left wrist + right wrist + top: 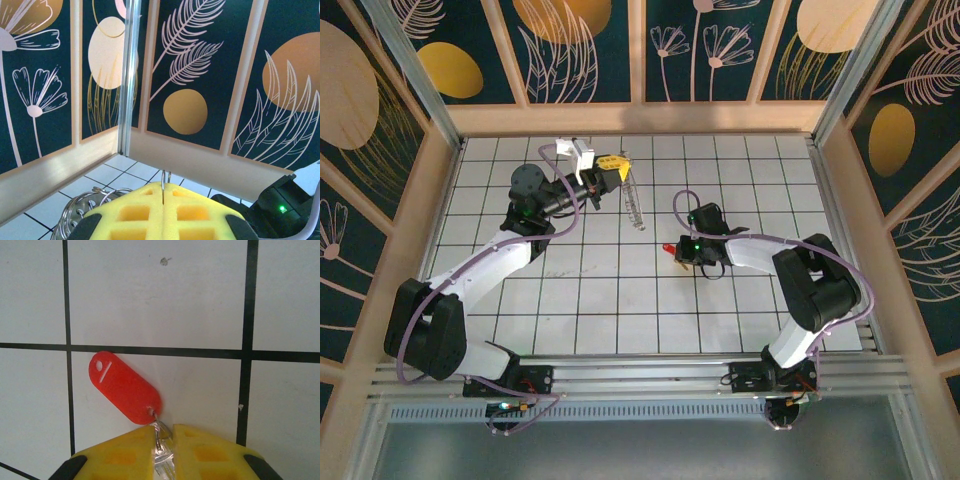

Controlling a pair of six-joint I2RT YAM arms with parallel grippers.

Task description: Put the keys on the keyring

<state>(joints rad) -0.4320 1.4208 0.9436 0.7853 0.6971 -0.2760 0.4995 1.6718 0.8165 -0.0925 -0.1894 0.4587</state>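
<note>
The keys (124,386) are a red plastic tag with a small silver metal piece, lying flat on the white grid table (620,310). My right gripper (163,442) has its yellow pads closing on the silver part, and the red tag sticks out ahead of them. From above, the red keys (668,247) show just left of the right gripper (682,250). My left gripper (611,164) is raised near the back of the table, shut on the keyring (635,205), which hangs down from it. A thin wire of the keyring (164,181) pokes up between the left gripper's (164,200) pads, and its coils lie at lower left.
Wooden walls with patterned panels enclose the table on three sides. A metal corner post (127,75) stands well ahead of the left gripper. The right arm's black wrist (282,207) sits to the right of the left gripper.
</note>
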